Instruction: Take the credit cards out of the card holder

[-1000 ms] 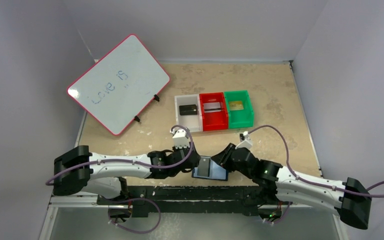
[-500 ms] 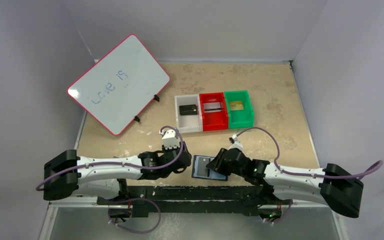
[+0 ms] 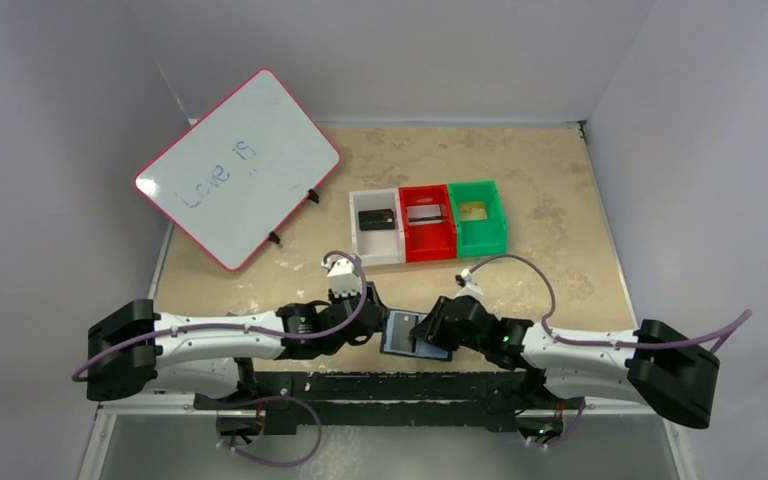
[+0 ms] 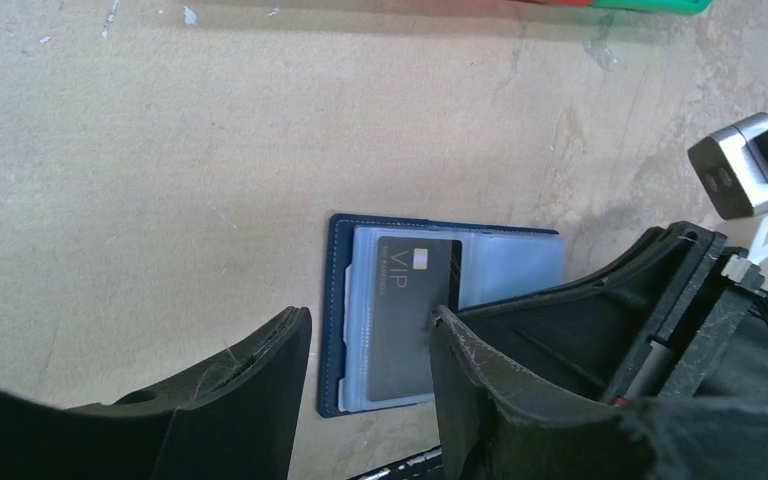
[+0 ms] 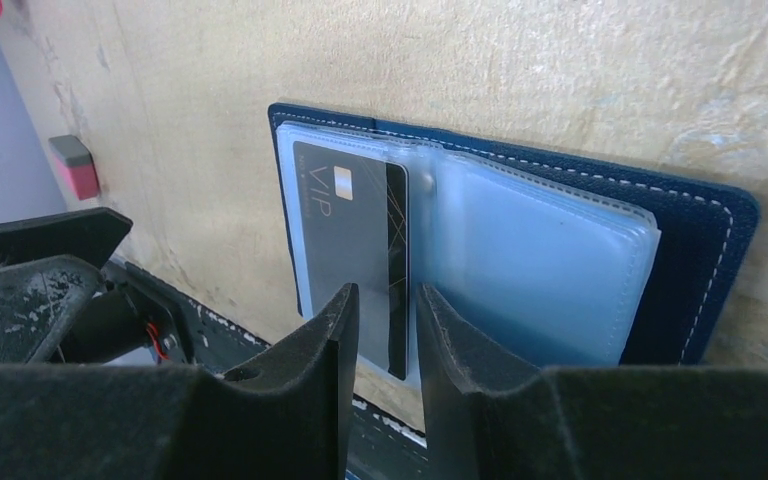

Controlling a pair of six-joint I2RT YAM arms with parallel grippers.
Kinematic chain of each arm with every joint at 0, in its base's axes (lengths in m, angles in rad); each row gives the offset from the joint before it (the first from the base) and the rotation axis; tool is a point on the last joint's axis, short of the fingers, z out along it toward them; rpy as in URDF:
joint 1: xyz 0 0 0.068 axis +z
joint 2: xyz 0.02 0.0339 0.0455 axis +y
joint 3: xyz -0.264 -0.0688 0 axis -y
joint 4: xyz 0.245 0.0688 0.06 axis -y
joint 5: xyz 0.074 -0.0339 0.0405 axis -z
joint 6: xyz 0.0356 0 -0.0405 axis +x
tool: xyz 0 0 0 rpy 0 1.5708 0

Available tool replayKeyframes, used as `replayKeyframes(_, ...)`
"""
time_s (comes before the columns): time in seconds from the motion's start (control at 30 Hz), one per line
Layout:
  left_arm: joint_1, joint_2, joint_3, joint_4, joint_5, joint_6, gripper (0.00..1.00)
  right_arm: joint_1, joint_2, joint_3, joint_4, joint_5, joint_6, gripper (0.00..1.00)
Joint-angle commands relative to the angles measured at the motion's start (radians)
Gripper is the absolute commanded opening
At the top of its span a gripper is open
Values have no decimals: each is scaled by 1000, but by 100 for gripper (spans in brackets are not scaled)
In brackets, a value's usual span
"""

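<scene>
Right wrist: "VIP" black card [image 5: 350, 250] in open card holder [image 5: 700, 260], both pincers released.

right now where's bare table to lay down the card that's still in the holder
Bare table lies right of the green bin, behind the three bins, and between the whiteboard and the left gripper. It is crowded around the card holder, flanked by both grippers.

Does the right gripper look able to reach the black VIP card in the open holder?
Probably yes: the right gripper hovers at the black VIP card's edge, jaws slightly parted, nothing between them.
</scene>
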Motion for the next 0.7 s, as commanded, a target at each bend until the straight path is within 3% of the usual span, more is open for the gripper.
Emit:
replayKeyframes(0.0, 3, 7, -7, 89, 31, 35, 47, -4, 62, 23, 84, -15, 2, 30)
replayKeyframes(0.33, 3, 61, -7, 122, 65, 27, 45, -4, 213, 26, 286, -46, -2, 26)
replayKeyframes(0.53, 3, 94, 15, 81, 49, 32, 45, -14, 236, 30, 302, -55, -20, 26)
replayKeyframes(0.67, 16, 107, 30, 46, 35, 21, 45, -37, 213, 10, 302, -60, -14, 31)
